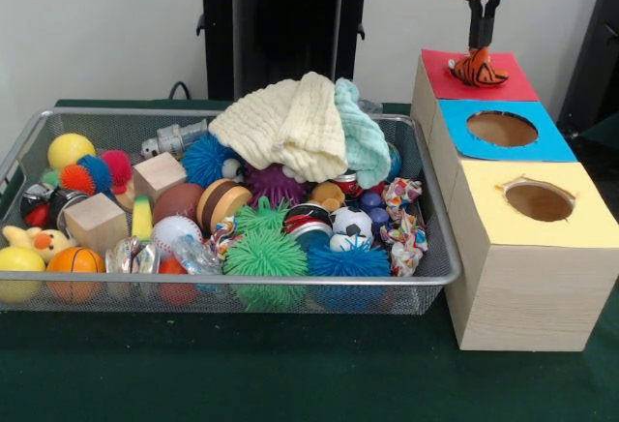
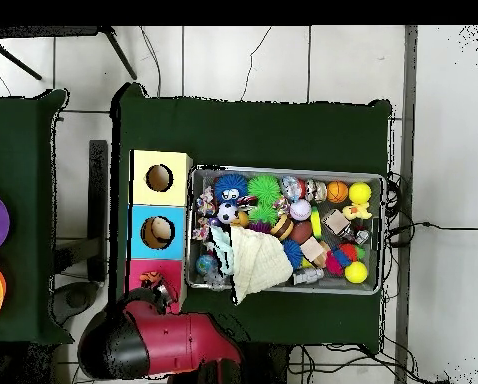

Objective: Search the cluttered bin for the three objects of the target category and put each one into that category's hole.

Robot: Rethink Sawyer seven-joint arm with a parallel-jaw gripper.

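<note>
An orange plush toy with black stripes (image 1: 479, 71) rests on the red top of the far box (image 1: 515, 85), over its hole. My gripper (image 1: 480, 46) hangs straight above it, its dark fingers drawn close together and pinching the toy's upper tip. Seen from overhead, the toy (image 2: 151, 279) lies on the red box (image 2: 138, 268) with the red arm (image 2: 158, 340) just below it. The wire bin (image 1: 242, 282) beside the boxes is heaped with toys: spiky balls, sport balls, wooden cubes and a yellow plush.
A blue-topped box (image 1: 455, 141) and a yellow-topped box (image 1: 484, 209) stand in a row with the red one, each with an open round hole. A cream cloth (image 1: 290, 127) and a mint cloth (image 1: 363, 136) lie over the bin's far side.
</note>
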